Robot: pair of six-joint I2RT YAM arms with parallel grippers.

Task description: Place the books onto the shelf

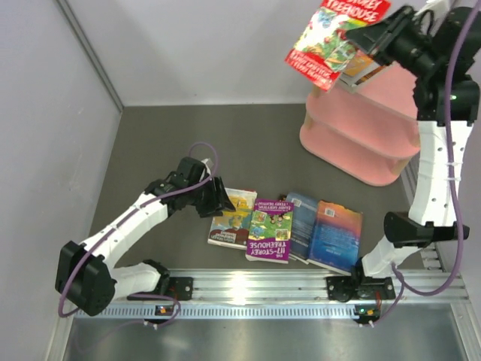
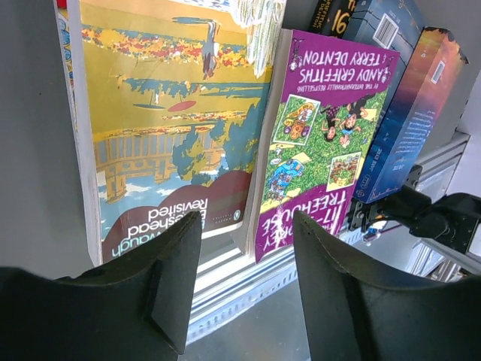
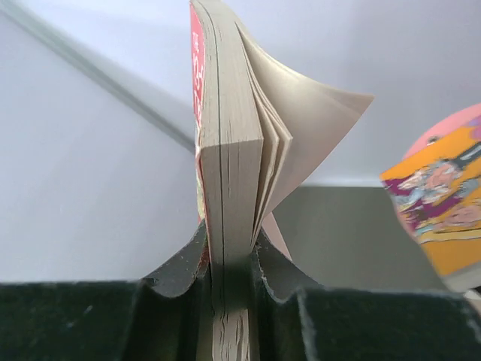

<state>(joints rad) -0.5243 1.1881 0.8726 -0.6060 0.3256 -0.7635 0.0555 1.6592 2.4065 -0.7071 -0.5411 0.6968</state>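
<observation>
Red Treehouse book (image 1: 334,37) — clamped in right end effector (image 3: 229,252).

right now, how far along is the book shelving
Done: an orange book on top of the shelf. In hand: right gripper holds the red Treehouse book raised near the shelf; left gripper open over the yellow book. Left: that, the purple Treehouse book and two blue books.

A dark grey table (image 1: 188,131) sits inside plain, pale walls (image 1: 203,45) that meet at a thin metal corner strip (image 1: 91,56), with a silver slotted rail (image 1: 255,282) running along the table's near edge and a brushed metal sheet (image 1: 263,340) just in front of it.
</observation>
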